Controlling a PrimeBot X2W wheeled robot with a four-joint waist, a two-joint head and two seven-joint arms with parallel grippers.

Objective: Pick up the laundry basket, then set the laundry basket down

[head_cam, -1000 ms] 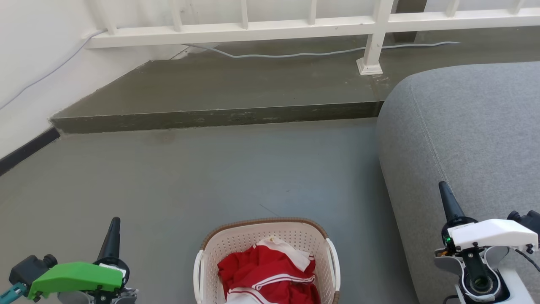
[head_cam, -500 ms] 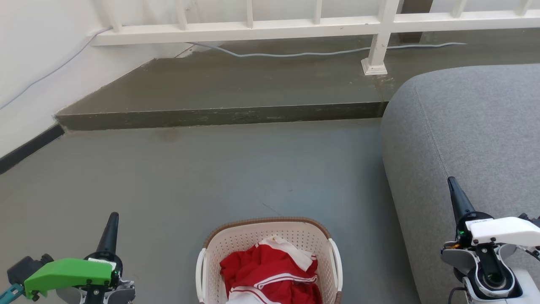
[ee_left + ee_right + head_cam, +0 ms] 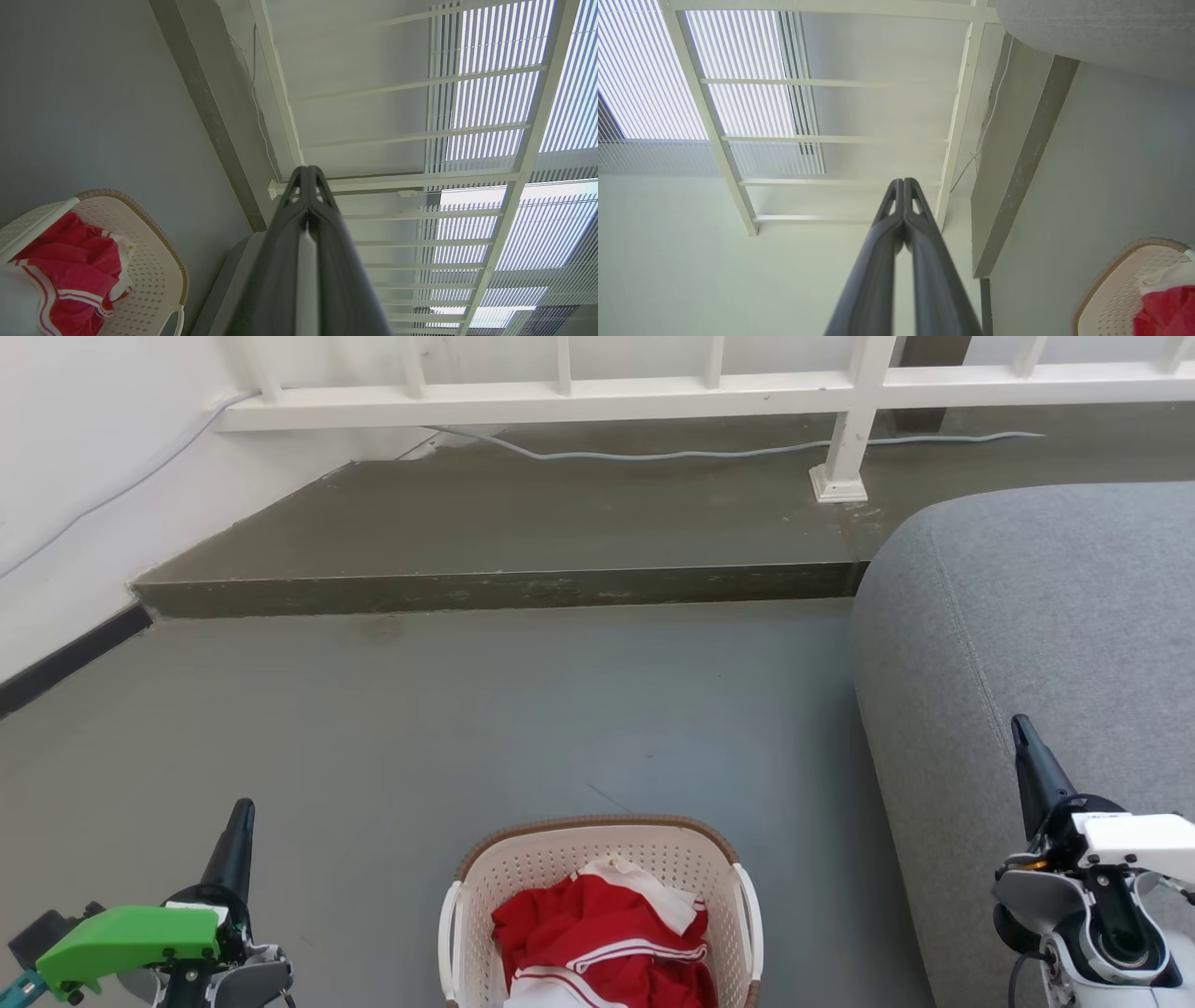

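The basket [image 3: 551,863] stands upright on the floor [image 3: 467,728], and neither gripper touches it. The left gripper [image 3: 241,812] hangs well to the basket's left and the right gripper [image 3: 1024,728] well to its right. Each has its two fingers pressed together, pinching nothing. This fits a basket waiting to be lifted as well as one lifted and put back; the pictures do not settle which.

The basket is cream plastic and rounded-rectangular, with walls pierced by rows of small holes. A brown woven-look rim tops it, with a smooth white handle on each side. Crumpled red cloth [image 3: 588,933] with white stripes lies inside. Just right of the basket rises a sofa [image 3: 1027,616], grey, coarse-woven and round-cornered. The floor is smooth, matt grey, and beyond the basket runs a low, scuffed step [image 3: 485,588].
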